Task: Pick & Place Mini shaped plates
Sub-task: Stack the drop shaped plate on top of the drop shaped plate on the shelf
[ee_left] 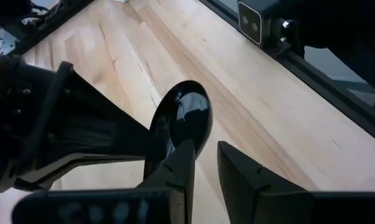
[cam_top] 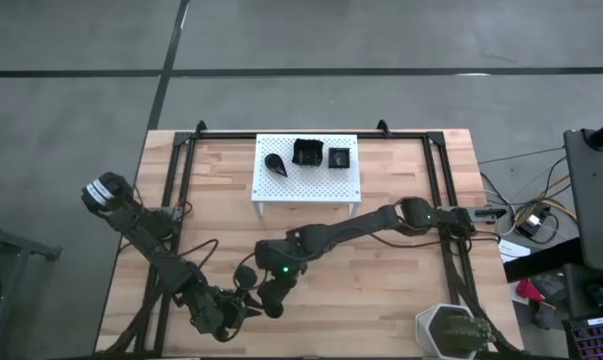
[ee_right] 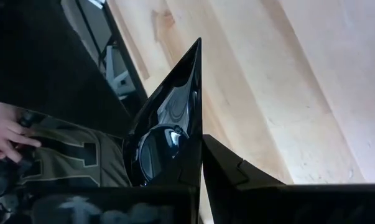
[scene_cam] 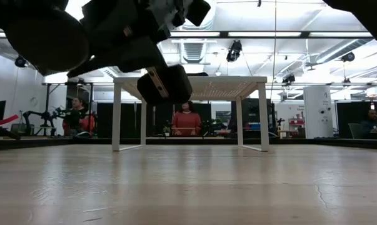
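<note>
A glossy black teardrop plate (ee_right: 168,118) hangs above the table's near left part, with my right gripper (ee_right: 199,152) shut on it. It also shows in the left wrist view (ee_left: 186,118) and the low view (scene_cam: 164,84). My left gripper (ee_left: 206,165) faces it from the left side with a narrow empty gap between its fingers. The plate's lower end lies beside one left finger (ee_left: 182,168). On the white perforated stand (cam_top: 306,185) at the far side rest a teardrop plate (cam_top: 276,163), a raised-rim square plate (cam_top: 307,152) and a small square plate (cam_top: 339,157). My right gripper pinches the teardrop plate's round end (ee_right: 165,158) between its two fingers, slanting down from the table's right. The plate stands edge-on out of the fingers, its pointed tip (ee_right: 196,50) away from them, lifted clear of the table. My left gripper: whether its finger touches the plate, I cannot tell.
A white hexagonal pot (cam_top: 451,330) stands at the near right corner. Black frame rails (cam_top: 181,180) run along the table's left, far and right sides. Bare wood lies between the stand and the grippers. People show in the room beyond the table.
</note>
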